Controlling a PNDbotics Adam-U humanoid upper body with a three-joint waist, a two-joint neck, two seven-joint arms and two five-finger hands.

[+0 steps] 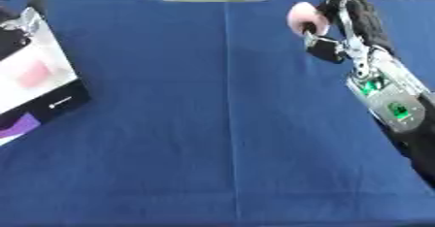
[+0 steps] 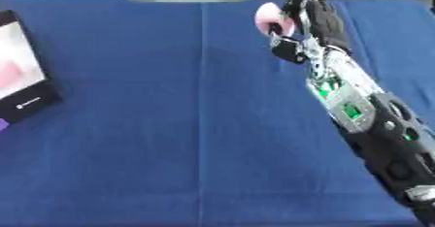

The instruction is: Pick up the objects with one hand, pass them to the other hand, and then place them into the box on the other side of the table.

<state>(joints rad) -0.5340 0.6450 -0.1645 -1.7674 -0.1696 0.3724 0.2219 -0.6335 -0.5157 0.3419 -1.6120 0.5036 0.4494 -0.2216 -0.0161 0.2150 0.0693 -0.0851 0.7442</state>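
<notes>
My right hand [image 1: 340, 20] reaches in from the right toward the far right of the blue table, its fingers curled round a small pink, rounded object [image 1: 300, 16]. The object shows at the hand's left side, partly covered by the fingers and thumb. A box [image 1: 38, 71] with a black rim and white inside lies at the table's left edge, with something pink [image 1: 34, 74] in it. My left hand shows in the left eye view, at the upper left edge by the box.
The blue tablecloth [image 1: 195, 124] has a vertical crease down its middle. A purple patch [image 1: 19, 125] shows at the box's near corner. The floor lies beyond the far table edge.
</notes>
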